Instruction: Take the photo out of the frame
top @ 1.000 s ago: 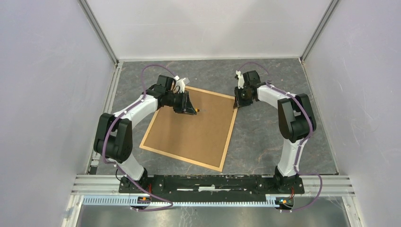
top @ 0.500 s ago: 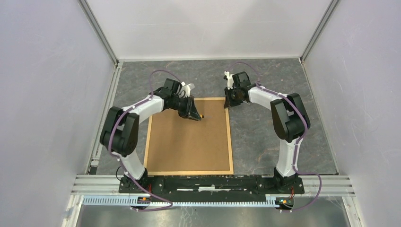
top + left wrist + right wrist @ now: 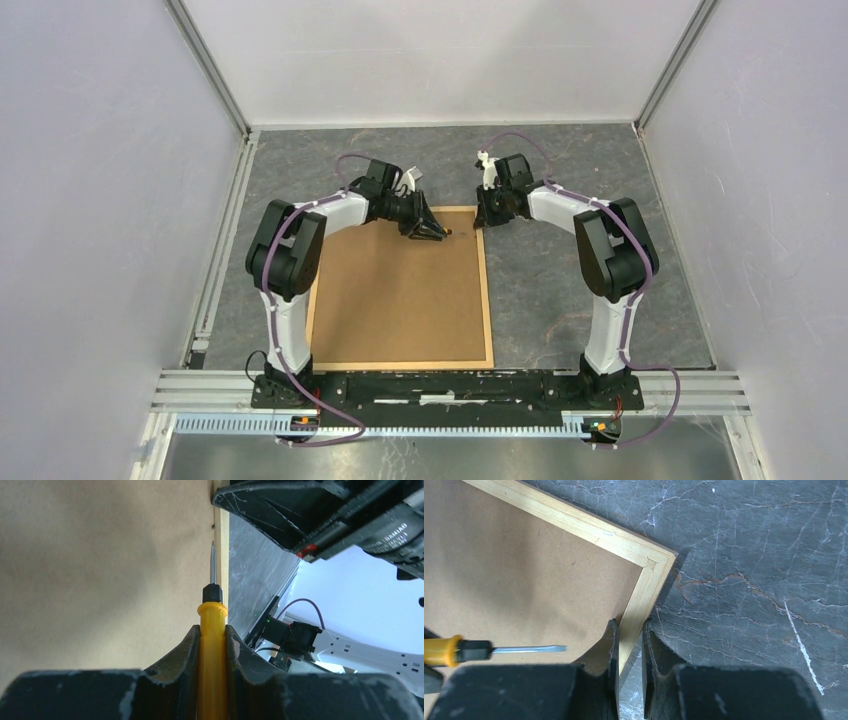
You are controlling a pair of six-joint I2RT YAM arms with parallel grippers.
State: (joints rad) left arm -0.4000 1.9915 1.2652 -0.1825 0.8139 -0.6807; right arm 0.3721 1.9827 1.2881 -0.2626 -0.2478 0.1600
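Rectangular frame [image 3: 398, 290], narrow light-wood rim, matte brown fibreboard back up, lies flat mid-view on grey veined table [image 3: 580, 200]. Left gripper [image 3: 212, 631] clamps a yellow-handled, thin-bladed screwdriver [image 3: 212, 617]; right gripper [image 3: 629, 626] pinches the rim by the upper-right corner.

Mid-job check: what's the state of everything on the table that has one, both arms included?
frame: lying flat, back side up.
backing board: seated in the frame, not lifted.
photo: not visible.
screwdriver: held, tip over the backing board near the far right corner.
left gripper: jaws shut on the screwdriver.
right gripper: jaws shut on the frame's right rim by that corner.
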